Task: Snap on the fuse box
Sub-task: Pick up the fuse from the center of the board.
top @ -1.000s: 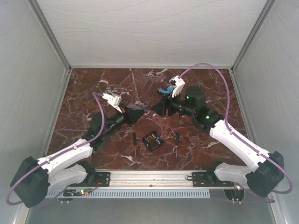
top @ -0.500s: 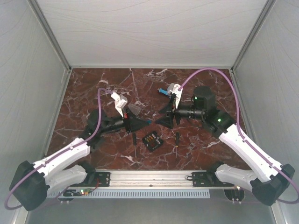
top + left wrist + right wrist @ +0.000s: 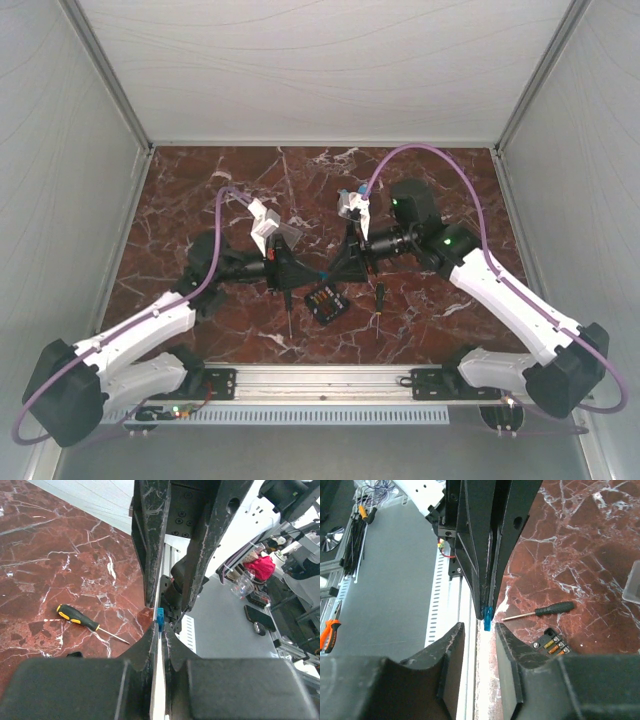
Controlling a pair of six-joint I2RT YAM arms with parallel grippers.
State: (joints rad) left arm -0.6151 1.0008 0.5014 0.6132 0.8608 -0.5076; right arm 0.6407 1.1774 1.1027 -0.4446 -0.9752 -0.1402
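Observation:
The fuse box point(image 3: 325, 300) is a small black tray with coloured fuses, lying open on the marble; it also shows in the right wrist view point(image 3: 552, 642). Its clear lid point(image 3: 290, 232) lies apart, behind the left arm, and shows at the right wrist view's right edge point(image 3: 633, 582). My left gripper point(image 3: 316, 270) point(image 3: 161, 630) is shut on a small blue piece point(image 3: 160, 617) that sticks out of its tips. My right gripper point(image 3: 331, 271) point(image 3: 479, 630) is open, tip to tip with the left one high above the tray. The blue piece point(image 3: 487, 616) hangs between its open fingers.
A black-handled screwdriver point(image 3: 286, 305) lies left of the tray and another point(image 3: 379, 300) right of it. The left wrist view shows the yellow-and-black one point(image 3: 75, 617); the right wrist view shows the black one point(image 3: 555, 609). White walls ring the marble top; the arms' rail runs along the near edge.
Both grippers have swung toward the near edge, meeting tip to tip high above the fuse box. The left gripper still holds the blue piece.

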